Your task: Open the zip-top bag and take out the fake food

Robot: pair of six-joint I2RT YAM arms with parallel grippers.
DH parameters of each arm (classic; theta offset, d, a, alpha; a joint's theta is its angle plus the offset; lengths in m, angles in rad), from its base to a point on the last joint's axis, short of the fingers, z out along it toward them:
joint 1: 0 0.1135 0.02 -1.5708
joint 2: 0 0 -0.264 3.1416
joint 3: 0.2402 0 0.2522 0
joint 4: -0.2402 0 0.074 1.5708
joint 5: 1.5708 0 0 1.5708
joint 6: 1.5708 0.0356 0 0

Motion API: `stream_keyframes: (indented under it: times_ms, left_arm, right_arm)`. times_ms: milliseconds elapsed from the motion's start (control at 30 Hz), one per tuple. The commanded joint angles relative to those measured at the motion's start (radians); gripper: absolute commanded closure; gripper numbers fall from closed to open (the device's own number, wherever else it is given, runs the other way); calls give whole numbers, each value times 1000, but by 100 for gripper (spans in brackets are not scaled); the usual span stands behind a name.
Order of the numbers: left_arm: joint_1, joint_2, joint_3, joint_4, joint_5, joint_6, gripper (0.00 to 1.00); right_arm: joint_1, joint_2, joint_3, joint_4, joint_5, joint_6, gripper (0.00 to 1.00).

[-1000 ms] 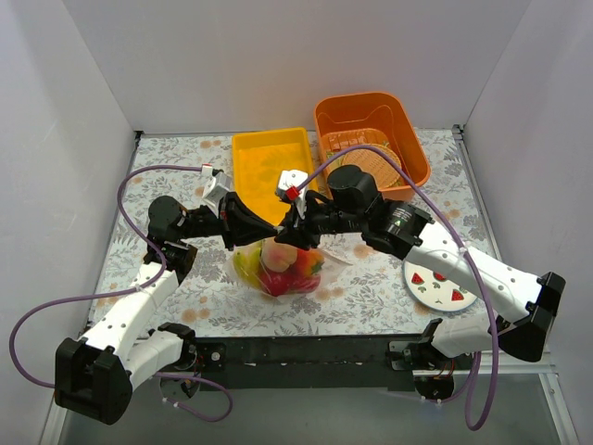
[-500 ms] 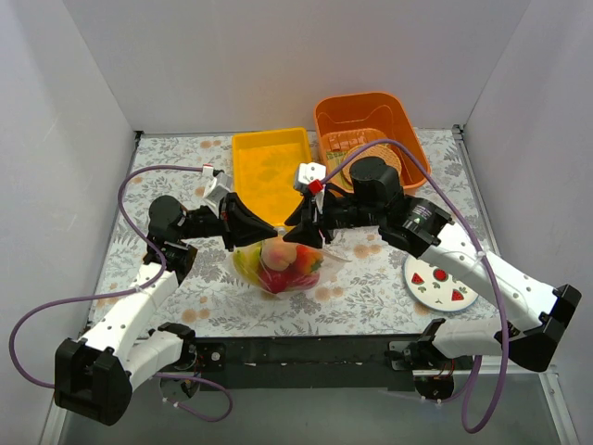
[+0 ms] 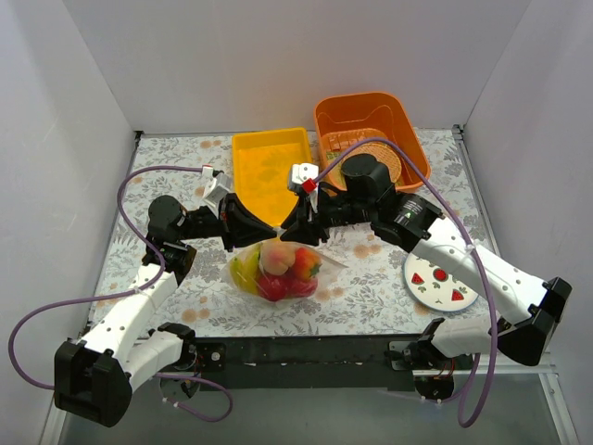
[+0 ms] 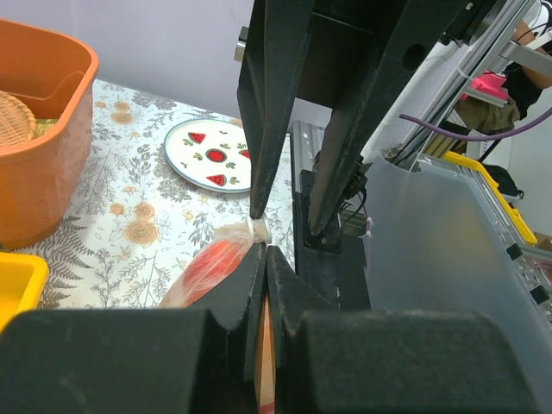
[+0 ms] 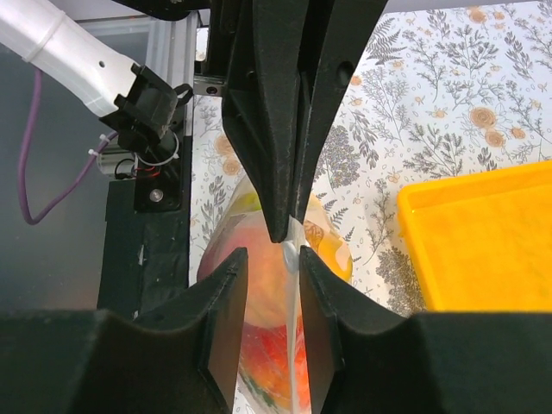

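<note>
The zip-top bag (image 3: 243,271) hangs just above the table's middle, full of fake food (image 3: 278,264): peach, red, yellow and green pieces. My left gripper (image 3: 267,232) is shut on the bag's top edge; in its wrist view the closed gripper (image 4: 263,252) pinches the plastic over a red piece (image 4: 207,269). My right gripper (image 3: 290,233) faces it, open. In the right wrist view my gripper (image 5: 270,255) straddles the zip strip and its small white slider (image 5: 291,253) without pressing it. The bag (image 5: 259,345) hangs below.
A yellow tray (image 3: 271,167) lies behind the bag. An orange bin (image 3: 357,99) at the back right holds a tan woven disc (image 3: 387,163). A white plate with red marks (image 3: 440,283) lies at the front right, under the right arm.
My right gripper drew back to the right half a second ago and has now come back to the bag's top edge beside the left gripper. The left gripper has kept its hold.
</note>
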Motion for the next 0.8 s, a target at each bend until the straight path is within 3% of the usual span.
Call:
stream_keyframes:
  times_ms: [0,433,533,667,767]
  left_arm:
    - [-6,-29,44,29,-14,12,100]
    - [-5,-18,41,37,-11,18,100]
    - [-6,-15,42,36,-16,23,100]
    - [-5,-17,41,25,-48,30,100]
    - [-6,-31,38,5,-86,56,100]
  right_arm:
    - [4,25,38,28,13,-3,62]
    - [-13,29,26,37,56,2,61]
    - [-24,20,9,55,18,11,69]
    - [-27,20,6,54,13,13,93]
    - [-33,16,-9,48,21,10,95]
